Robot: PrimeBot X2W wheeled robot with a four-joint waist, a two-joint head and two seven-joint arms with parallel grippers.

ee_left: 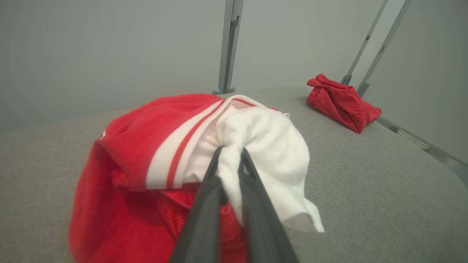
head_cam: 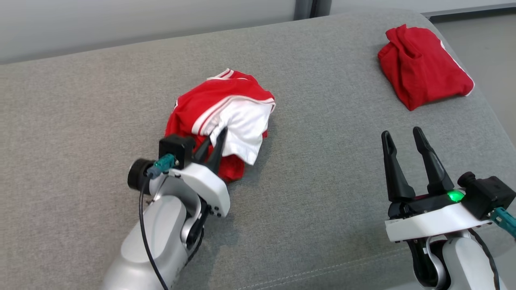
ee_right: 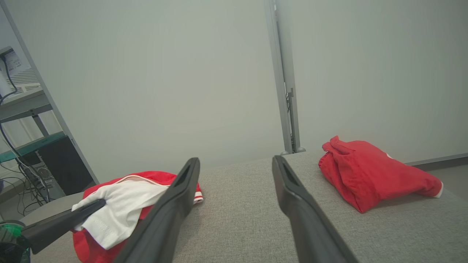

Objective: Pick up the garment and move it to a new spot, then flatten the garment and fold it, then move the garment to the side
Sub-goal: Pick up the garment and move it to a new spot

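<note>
Left arm enters the head view from 7 o'clock, pale forearm angled up. Left gripper [head_cam: 215,139] points toward 1 o'clock, fingers pinched nearly together on a white fold of the garment [head_cam: 209,104]. Right gripper [head_cam: 401,133] sits at 4 o'clock, wrist roughly level, both dark fingers pointing to about 12 and spread wide apart.

A bundled red shirt [head_cam: 423,68] lies near the grey cushion's [head_cam: 322,193] far right corner; a metal post [ee_right: 286,91] stands behind the cushion.
</note>
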